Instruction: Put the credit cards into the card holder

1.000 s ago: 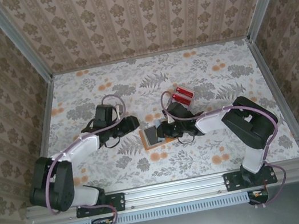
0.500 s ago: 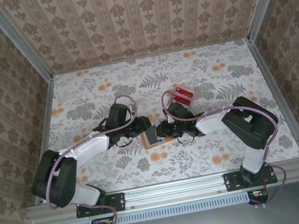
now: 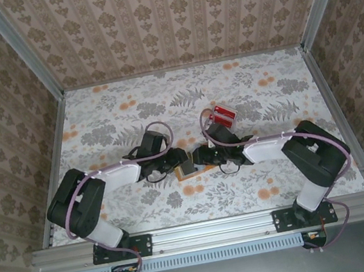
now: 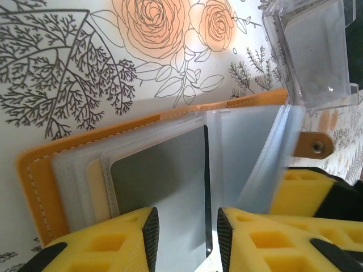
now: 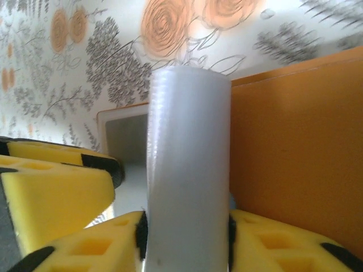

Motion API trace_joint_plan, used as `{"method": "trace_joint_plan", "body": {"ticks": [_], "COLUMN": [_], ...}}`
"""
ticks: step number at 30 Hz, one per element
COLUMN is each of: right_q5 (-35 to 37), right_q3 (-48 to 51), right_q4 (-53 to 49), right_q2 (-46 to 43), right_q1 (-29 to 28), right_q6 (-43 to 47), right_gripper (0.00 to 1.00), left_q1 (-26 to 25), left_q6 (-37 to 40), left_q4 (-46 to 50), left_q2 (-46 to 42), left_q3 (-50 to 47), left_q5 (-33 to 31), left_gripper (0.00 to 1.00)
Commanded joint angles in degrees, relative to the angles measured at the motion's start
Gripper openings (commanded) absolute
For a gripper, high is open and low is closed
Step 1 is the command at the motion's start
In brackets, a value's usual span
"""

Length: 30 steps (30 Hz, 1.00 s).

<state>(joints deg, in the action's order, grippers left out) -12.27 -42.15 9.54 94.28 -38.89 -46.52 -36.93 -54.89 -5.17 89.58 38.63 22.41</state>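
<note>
The orange-tan card holder [image 3: 187, 172] lies open at mid-table between both grippers. In the left wrist view its cover [image 4: 34, 187] holds clear sleeves and a flat grey card [image 4: 159, 181]. My left gripper [image 4: 187, 238] [image 3: 176, 162] stands over that card. Its pads are apart and a thin dark leaf edge rises between them, touching neither. My right gripper [image 5: 186, 238] [image 3: 198, 158] has both pads against an upright, curled pale sleeve [image 5: 187, 158] beside the orange cover [image 5: 295, 141]. Red credit cards [image 3: 222, 115] sit behind the right gripper.
A clear plastic stand [image 4: 317, 51] rises just past the holder's clasp tab [image 4: 315, 146]. The two grippers are very close: the right one's yellow finger [image 4: 306, 190] shows in the left wrist view, and the left one's finger [image 5: 57, 187] in the right wrist view.
The left arm has swung right and reached the card holder, its jaws narrowing. The right gripper's jaws have widened around the sleeve, and its arm shifted slightly.
</note>
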Motion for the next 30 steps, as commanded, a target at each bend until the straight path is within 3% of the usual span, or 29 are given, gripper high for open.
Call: {"method": "trace_joint_plan", "body": {"ticks": [1, 10, 18, 30], "right_q5": [7.23, 12.14, 8.89, 1.68], "right_q3": [-0.62, -1.17, -7.65, -12.99], "right_q4": [-10.37, -19.26, -27.28, -24.96], "right_q2": [-3.24, -8.78, -14.21, -2.19], "right_q1": [-0.09, 0.57, -0.28, -2.15], "right_q6": [4.56, 9.26, 14.10, 14.71], "right_gripper": [0.50, 0.54, 0.54, 0.53], "left_q1": [0.71, 1.07, 0.72, 0.46], "left_q6": [-0.29, 0.80, 1.63, 1.58], "left_q4": [3.01, 2.74, 3.87, 3.51], "left_q2": [0.60, 1.07, 1.20, 1.61], "left_q3": [-1.81, -0.66, 0.73, 1.27], "left_q5": [-2.81, -1.59, -1.56, -1.41], "left_gripper": [0.36, 0.36, 0.36, 0.35]}}
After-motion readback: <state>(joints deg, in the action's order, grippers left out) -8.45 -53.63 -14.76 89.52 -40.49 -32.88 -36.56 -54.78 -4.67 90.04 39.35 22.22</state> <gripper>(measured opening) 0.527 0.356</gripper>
